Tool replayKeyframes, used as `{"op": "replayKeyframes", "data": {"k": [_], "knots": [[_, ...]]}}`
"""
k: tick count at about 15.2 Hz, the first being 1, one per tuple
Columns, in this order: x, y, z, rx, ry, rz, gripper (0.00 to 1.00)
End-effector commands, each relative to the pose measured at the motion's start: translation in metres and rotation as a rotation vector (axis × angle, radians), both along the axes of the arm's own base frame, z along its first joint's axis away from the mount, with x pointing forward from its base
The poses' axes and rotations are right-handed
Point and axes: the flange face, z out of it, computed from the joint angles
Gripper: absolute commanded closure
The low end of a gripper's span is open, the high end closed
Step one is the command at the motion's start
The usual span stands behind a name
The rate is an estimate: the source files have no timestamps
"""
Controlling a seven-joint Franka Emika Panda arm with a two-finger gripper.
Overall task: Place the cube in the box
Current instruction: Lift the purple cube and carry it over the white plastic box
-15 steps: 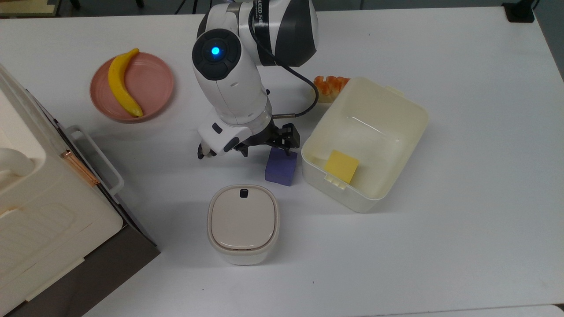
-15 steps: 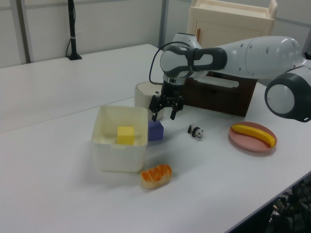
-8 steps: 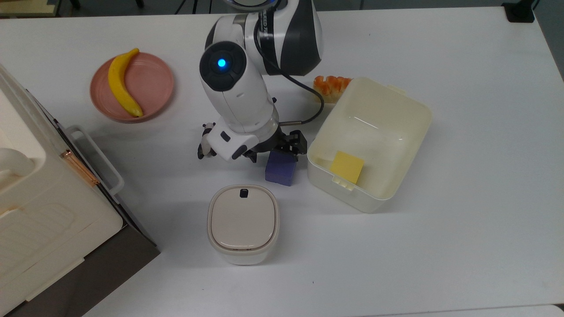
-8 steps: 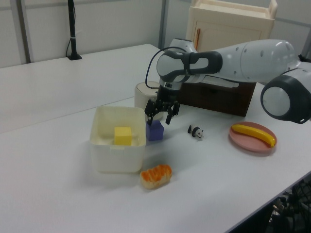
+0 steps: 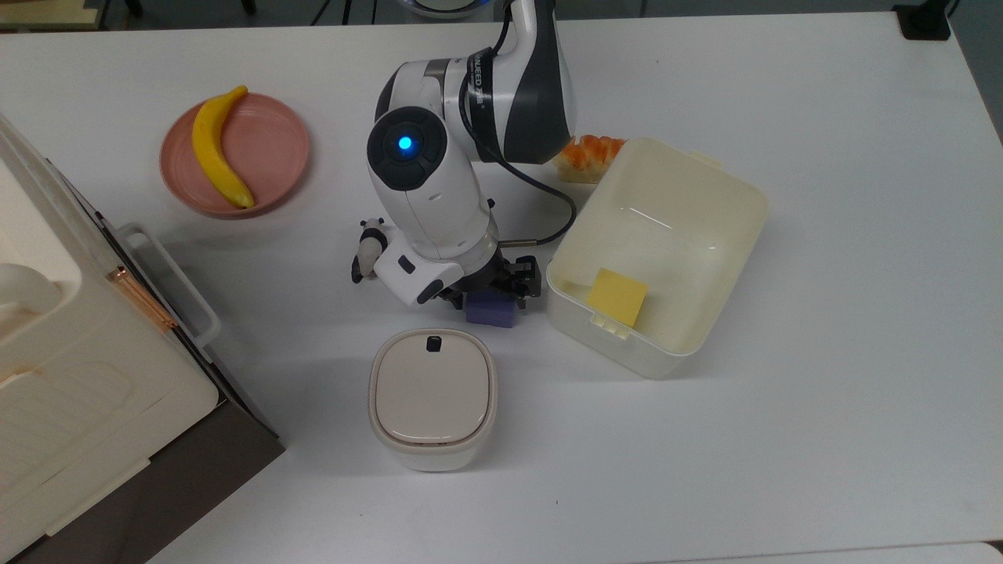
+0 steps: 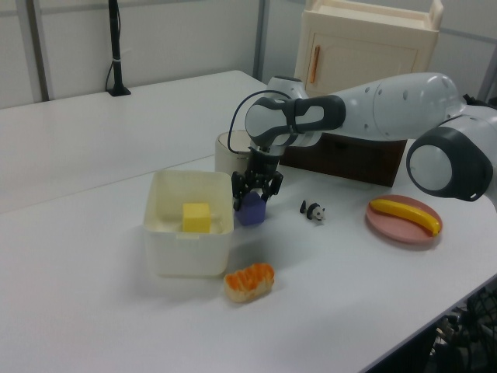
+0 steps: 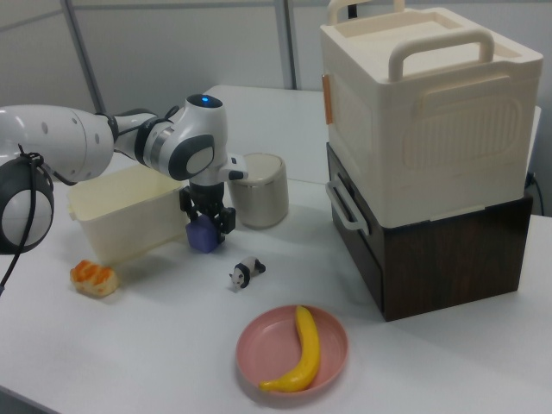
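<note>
Gripper: I see the black two-finger gripper [image 6: 254,190] lowered over the small matte purple-blue cube [image 6: 250,210], its fingers down on either side of the block. Whether they are pressing it I cannot tell.

Cube: on the white table [image 5: 823,235], directly under the gripper, outside the tub; in the right view it sits under the gripper [image 7: 207,216] as a purple-blue block [image 7: 204,235].

Box: the large cream-white plastic tub [image 5: 689,176] with rounded corners stands just beside the gripper, on the top view's right — near the cube, though I cannot tell if they touch. A flat yellow block [image 5: 617,295] lies inside it, at the end nearest the gripper.

Lidded container: the squarish beige container with a black button [image 5: 432,395] stands close below the gripper in the top view.

Panda figure: a small black-and-white toy [image 6: 314,210] lies on the far side of the gripper from the tub.

Orange food piece: a glossy orange item [image 6: 249,281] lies beside the tub, apart from the gripper.

Plate: a pink round plate [image 5: 270,149] carrying a yellow banana [image 5: 217,149] — well away from the gripper.

Case: a big cream and brown case [image 7: 431,155] stands well apart.
</note>
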Motion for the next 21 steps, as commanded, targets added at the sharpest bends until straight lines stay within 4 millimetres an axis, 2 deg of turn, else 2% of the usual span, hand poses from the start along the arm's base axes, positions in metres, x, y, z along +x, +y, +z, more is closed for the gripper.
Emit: {"op": "replayKeyframes", "data": {"k": [1,2,3,4,5,6,9,11,13,16,21], "knots": [[-0.001,-0.001,0.004,0.017,-0.024,0.018,0.84],[-0.001,-0.005,0.01,0.02,-0.026,0.013,0.96],[-0.002,-0.012,0.017,0.024,-0.026,0.004,1.0],[-0.004,-0.029,0.029,0.032,-0.016,0.0,1.0],[-0.007,-0.037,0.037,0.038,-0.005,0.004,1.0],[-0.01,-0.047,0.056,0.052,-0.01,-0.003,1.0],[-0.015,-0.044,0.093,0.086,-0.036,-0.002,1.0],[-0.016,-0.034,0.119,0.11,-0.039,0.004,0.99],[-0.014,-0.021,0.148,0.152,-0.063,-0.041,0.98],[-0.024,0.025,0.179,0.165,-0.09,-0.024,0.92],[-0.032,0.107,0.189,0.171,-0.113,0.001,0.8]]}}
